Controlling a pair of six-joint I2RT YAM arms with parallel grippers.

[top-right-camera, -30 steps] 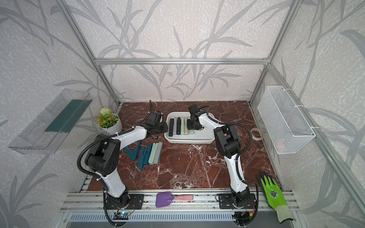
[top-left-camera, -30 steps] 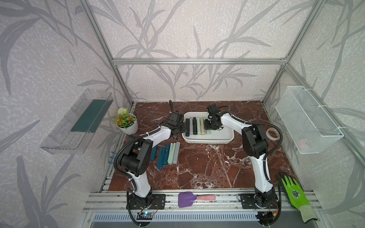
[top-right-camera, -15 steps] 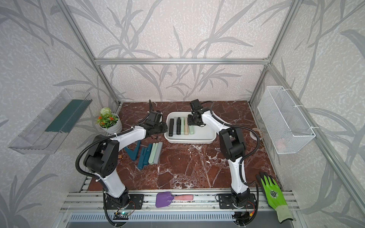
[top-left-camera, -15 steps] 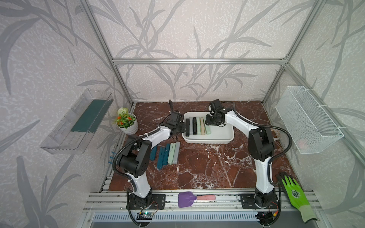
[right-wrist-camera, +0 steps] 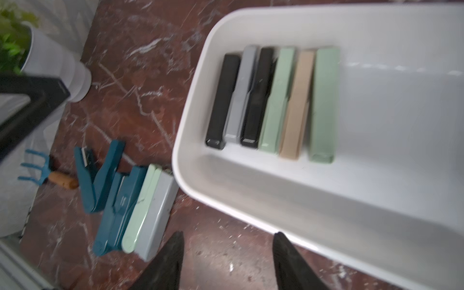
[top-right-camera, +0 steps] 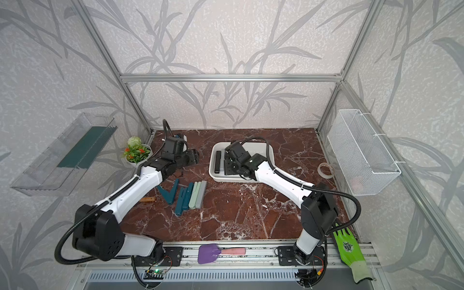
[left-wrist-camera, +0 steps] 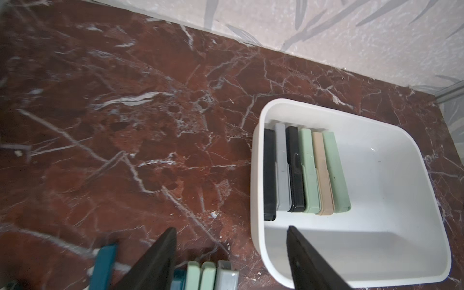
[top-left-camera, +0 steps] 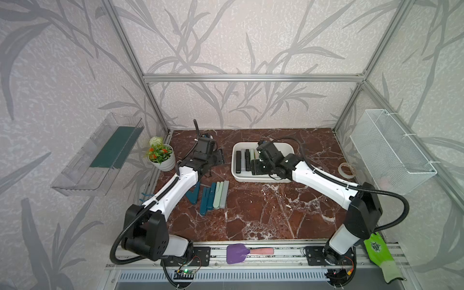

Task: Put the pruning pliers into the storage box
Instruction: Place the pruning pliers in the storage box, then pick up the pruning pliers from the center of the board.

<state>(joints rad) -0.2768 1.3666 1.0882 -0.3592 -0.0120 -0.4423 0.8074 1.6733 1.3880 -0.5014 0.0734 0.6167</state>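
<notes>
Your right gripper (top-left-camera: pixel 256 167) hangs over the storage box (top-left-camera: pixel 261 179). 6 pruning pliers (left-wrist-camera: pixel 306 170) lie side by side in the box ahead of its fingertips, packed toward the end nearest your left gripper (top-left-camera: pixel 219 158). The loose pliers (top-left-camera: pixel 214 195) lie in a row on the table (top-left-camera: pixel 263 213) outside the box, back from both grippers toward the bases and closer to the left one.

Red-brown marble table (top-left-camera: pixel 263 213): white storage box (top-left-camera: pixel 251 178) toward back; loose pruning pliers (top-left-camera: pixel 216 195) in row left of it; flower pot (top-left-camera: pixel 165 164), tape roll (top-left-camera: pixel 346 170) at opposite edges
</notes>
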